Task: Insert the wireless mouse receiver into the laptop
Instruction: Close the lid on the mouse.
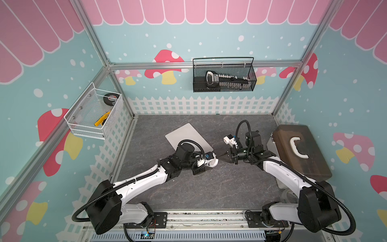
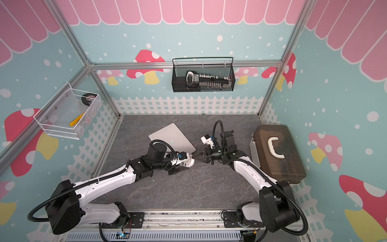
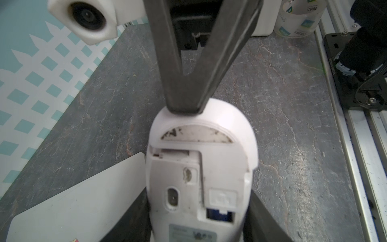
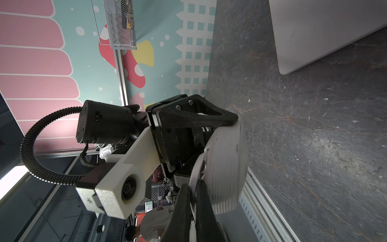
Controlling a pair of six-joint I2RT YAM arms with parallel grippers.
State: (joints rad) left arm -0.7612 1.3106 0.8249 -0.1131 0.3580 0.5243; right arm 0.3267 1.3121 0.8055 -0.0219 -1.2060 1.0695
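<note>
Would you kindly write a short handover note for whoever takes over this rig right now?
Left hand: shut on the white mouse, underside turned toward its wrist camera.
Right hand: shut, pinching a thin white rim at the mouse's end.
Laptop: closed, flat on the table, just behind the left hand.
Receiver: not made out in any view.
Done: mouse gripped by both hands.
Left: get the receiver out, then plug it into the laptop. No port is visible from here.
</note>
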